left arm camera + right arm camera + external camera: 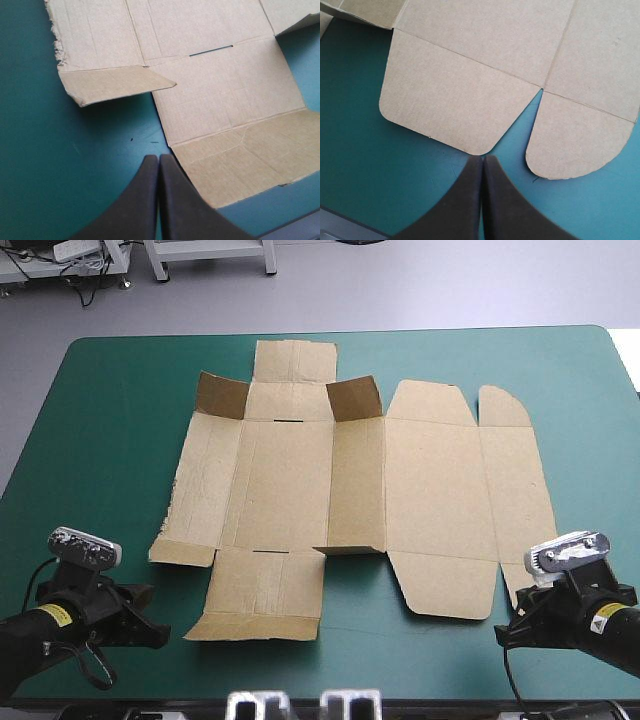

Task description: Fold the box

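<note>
The box (350,490), a cut sheet of brown board, lies spread almost flat in the middle of the teal-green table cover (110,430). The left gripper (158,160) sits just off the box's near left corner, its black fingers pressed together on nothing. The right gripper (483,160) sits just off the box's near right corner, likewise closed and empty.
</note>
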